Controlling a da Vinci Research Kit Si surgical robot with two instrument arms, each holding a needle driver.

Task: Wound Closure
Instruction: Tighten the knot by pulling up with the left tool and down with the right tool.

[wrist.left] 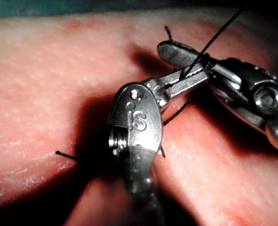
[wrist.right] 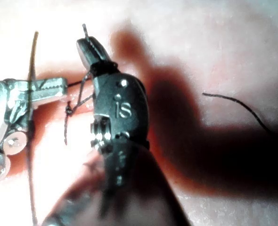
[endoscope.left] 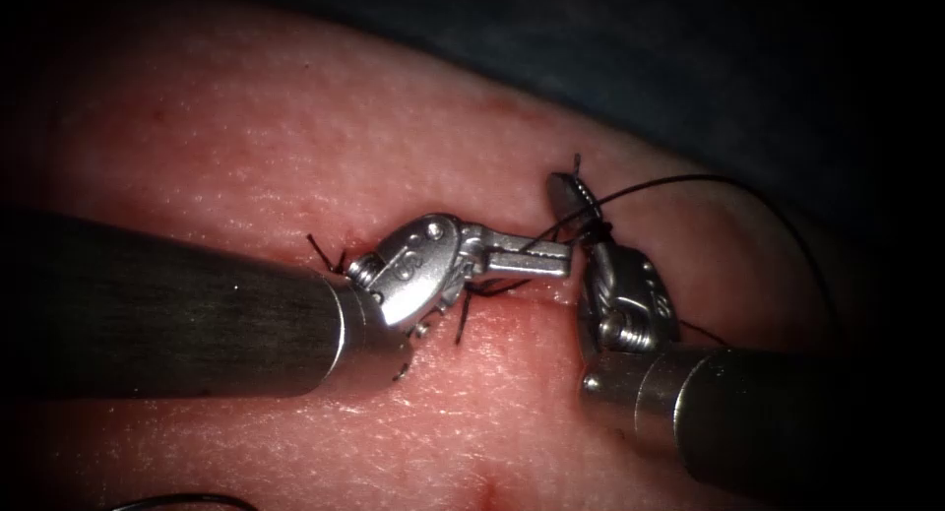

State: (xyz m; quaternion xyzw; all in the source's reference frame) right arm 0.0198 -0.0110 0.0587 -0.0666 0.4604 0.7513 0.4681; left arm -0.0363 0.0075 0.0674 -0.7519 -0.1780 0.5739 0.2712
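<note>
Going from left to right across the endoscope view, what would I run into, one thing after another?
The left arm's dark shaft → short cut ends of thread → the left tool, its jaws shut on the thread → the right tool, thread wound round it → the thread's loop arching off to the right, all above the tissue.

In the endoscope view the light fell on the middle of the tissue [endoscope.left: 295, 166] and faded to black at the edges. Glare flashed off the left tool [endoscope.left: 532, 260]. The right wrist view was washed out, and the right tool [wrist.right: 89, 47] cast a hard shadow.
</note>
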